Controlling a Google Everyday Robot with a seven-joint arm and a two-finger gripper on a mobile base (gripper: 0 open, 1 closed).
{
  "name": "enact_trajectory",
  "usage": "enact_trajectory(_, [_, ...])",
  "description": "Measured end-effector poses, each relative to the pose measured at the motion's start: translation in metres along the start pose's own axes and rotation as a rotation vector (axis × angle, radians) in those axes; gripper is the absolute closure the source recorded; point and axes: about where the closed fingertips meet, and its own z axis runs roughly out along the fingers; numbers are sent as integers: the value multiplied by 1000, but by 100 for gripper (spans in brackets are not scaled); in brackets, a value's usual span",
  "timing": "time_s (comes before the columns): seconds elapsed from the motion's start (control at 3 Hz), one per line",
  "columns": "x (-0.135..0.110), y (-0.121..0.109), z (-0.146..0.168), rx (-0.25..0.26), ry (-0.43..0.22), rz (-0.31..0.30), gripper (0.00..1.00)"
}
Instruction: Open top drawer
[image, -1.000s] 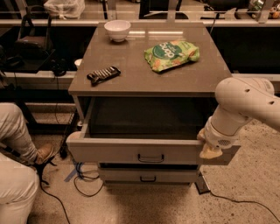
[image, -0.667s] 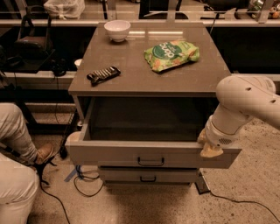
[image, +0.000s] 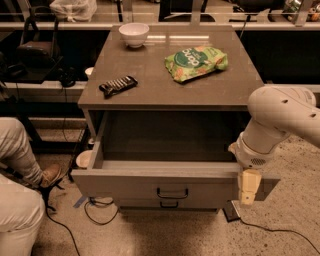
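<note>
The top drawer (image: 150, 184) is pulled far out of the grey cabinet; its deep grey box is open to view and looks bare inside. A small black handle (image: 172, 192) sits at the middle of its wide front panel. My gripper (image: 248, 187) hangs from the white arm (image: 280, 120) at the drawer's right front corner, right at the top edge of the front panel. A lower drawer front with a like black handle (image: 169, 204) peeks out just beneath.
On the cabinet top (image: 150, 92) lie a white bowl (image: 134, 34), a green snack bag (image: 196, 62) and a dark wrapped bar (image: 118, 85). A seated person's legs and shoe (image: 30, 175) are at the left. Cables (image: 90, 210) trail on the floor.
The drawer front and my gripper have shifted a bit towards the camera; my gripper has also opened fully.
</note>
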Motion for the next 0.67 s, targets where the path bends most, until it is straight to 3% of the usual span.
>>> enact_trajectory(0.33, [-4,3,12,-27,-14,-29,0])
enact_trajectory(0.67, [-5,9,25,-47,-31,-43,18])
